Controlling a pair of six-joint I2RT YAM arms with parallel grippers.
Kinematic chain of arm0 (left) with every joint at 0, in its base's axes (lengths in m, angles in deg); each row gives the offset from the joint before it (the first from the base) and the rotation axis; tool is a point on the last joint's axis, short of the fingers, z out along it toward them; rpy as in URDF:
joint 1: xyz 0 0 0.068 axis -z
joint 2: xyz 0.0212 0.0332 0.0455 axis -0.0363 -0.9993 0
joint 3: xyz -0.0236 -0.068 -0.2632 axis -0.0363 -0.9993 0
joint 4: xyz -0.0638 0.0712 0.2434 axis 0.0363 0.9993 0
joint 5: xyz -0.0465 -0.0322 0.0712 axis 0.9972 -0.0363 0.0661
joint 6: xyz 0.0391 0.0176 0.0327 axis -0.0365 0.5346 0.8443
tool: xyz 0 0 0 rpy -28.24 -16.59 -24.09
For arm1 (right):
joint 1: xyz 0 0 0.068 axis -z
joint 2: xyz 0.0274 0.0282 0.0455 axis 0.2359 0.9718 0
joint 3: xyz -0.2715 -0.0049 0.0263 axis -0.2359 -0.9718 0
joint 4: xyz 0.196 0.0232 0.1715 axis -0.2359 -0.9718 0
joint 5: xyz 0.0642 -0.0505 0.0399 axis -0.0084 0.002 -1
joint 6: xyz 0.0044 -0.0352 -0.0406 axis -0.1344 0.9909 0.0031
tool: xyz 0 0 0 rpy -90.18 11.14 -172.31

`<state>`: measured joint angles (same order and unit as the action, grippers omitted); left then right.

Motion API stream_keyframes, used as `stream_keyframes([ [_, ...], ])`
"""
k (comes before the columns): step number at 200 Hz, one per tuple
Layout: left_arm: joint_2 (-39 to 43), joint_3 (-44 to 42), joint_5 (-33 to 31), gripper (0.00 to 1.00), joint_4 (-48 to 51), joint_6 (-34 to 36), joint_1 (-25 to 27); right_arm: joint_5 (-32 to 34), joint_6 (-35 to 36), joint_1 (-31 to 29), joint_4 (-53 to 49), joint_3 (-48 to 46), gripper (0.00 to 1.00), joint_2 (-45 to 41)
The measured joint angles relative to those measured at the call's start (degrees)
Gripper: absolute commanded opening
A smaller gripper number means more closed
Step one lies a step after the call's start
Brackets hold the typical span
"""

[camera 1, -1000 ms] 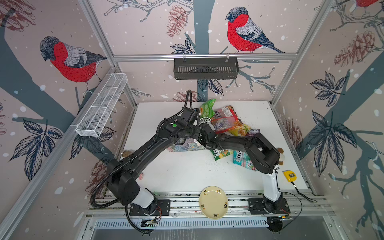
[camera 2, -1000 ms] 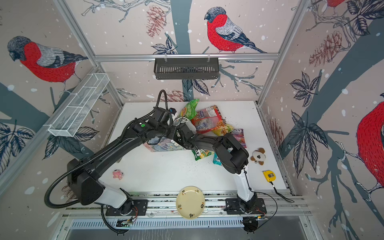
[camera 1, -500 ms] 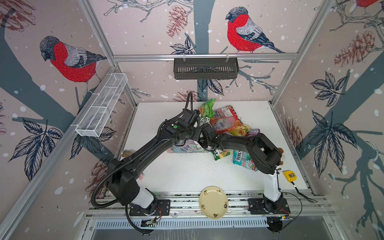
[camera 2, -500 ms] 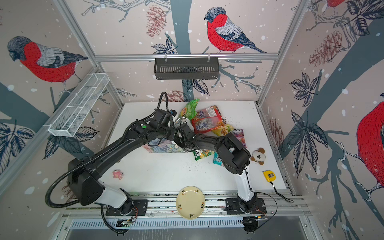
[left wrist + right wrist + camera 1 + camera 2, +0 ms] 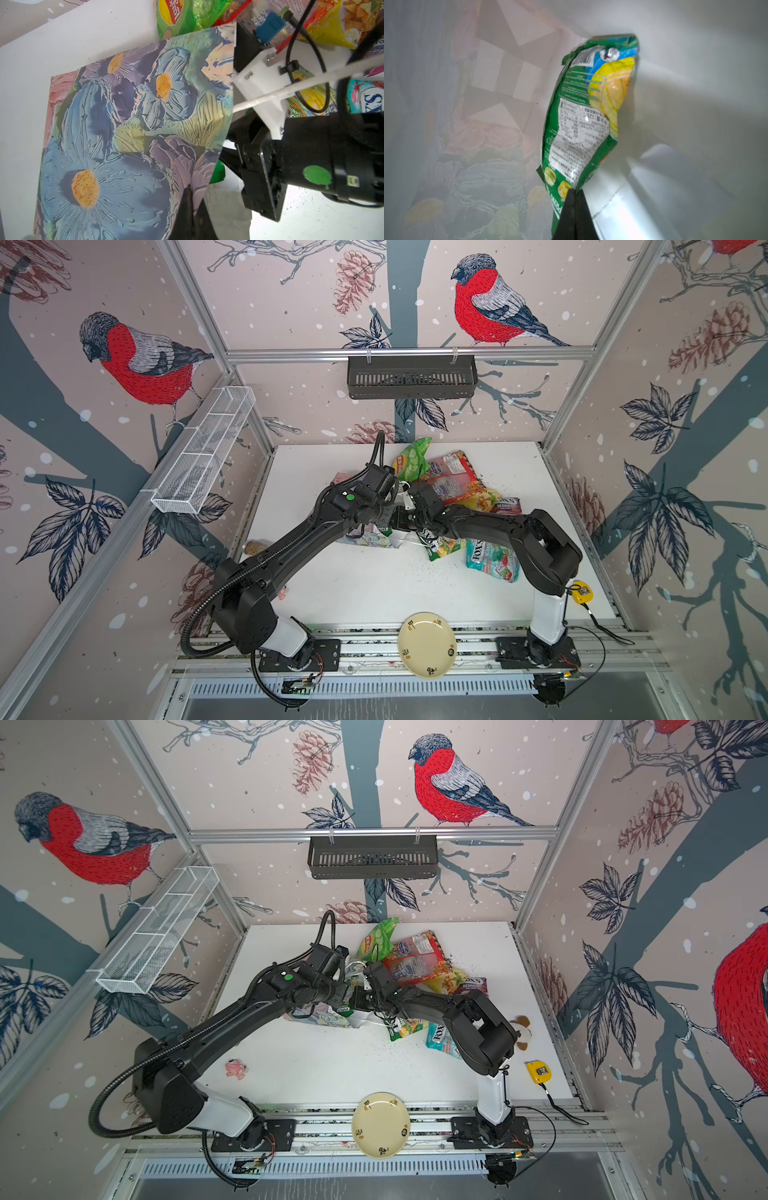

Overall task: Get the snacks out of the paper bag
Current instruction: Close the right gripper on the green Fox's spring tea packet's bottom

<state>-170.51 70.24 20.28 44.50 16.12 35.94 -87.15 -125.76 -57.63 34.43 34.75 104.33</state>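
Note:
The floral paper bag point(image 5: 124, 124) lies on its side at the table's middle, mostly under both arms in both top views point(image 5: 361, 537). My left gripper point(image 5: 192, 193) is shut on the bag's wall at its mouth. My right gripper point(image 5: 574, 192) reaches inside the white interior and is shut on the corner of a green snack packet point(image 5: 583, 116). Outside lie the cucumber packet point(image 5: 409, 460), red packet point(image 5: 451, 477), yellow packet point(image 5: 482, 499), purple packet point(image 5: 507, 506), green FOX'S packet point(image 5: 442, 545) and teal packet point(image 5: 492, 562).
A cream plate point(image 5: 427, 645) sits on the front rail. A yellow tape measure point(image 5: 582, 591) and a plush toy point(image 5: 521, 1031) lie at the right edge, a small pink toy point(image 5: 236, 1068) at the front left. A black basket point(image 5: 411, 377) and a wire basket point(image 5: 203, 456) hang on the walls.
The right gripper's jaws have closed inside the bag. Both arms stay almost where they were, and the bag has shifted and tilted slightly.

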Motion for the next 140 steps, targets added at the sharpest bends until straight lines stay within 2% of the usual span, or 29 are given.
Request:
stream_keyframes([
  [75,-0.11,0.70,-1.31,0.00,0.74,0.46,-0.33,0.42,0.98,1.33,0.00,-2.40,0.00,-3.76],
  [140,-2.56,5.35,-1.79,0.00,2.40,-0.09,-1.60,-0.59,4.07,1.77,0.59,-3.98,0.00,-8.96],
])
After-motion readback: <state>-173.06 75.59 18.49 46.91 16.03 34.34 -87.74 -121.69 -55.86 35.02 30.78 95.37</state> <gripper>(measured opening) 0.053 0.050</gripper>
